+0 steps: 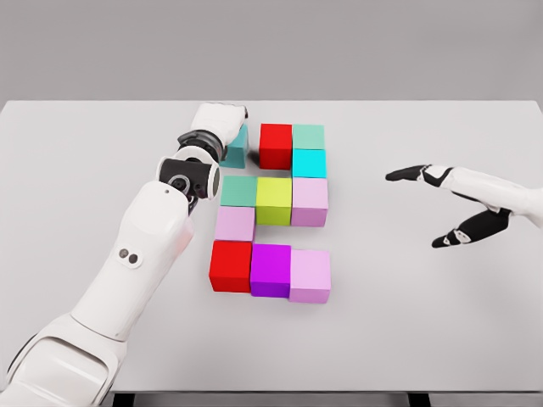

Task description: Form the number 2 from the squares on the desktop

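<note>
Eleven cubes (pixel 273 200) at table (pixel 85 170) centre form a 2, long axis twelve to six. Left hand (pixel 219 121) covers the top-left teal cube (pixel 237 146) — grip unclear. Right hand (pixel 454 203) hovers at three — fingers spread.

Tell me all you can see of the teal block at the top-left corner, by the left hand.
The teal block is a plain matte cube, mostly hidden behind the left hand, which is over it; I cannot tell whether the fingers grip it. It sits flat on the grey table, in the top row, close beside the red block.
</note>
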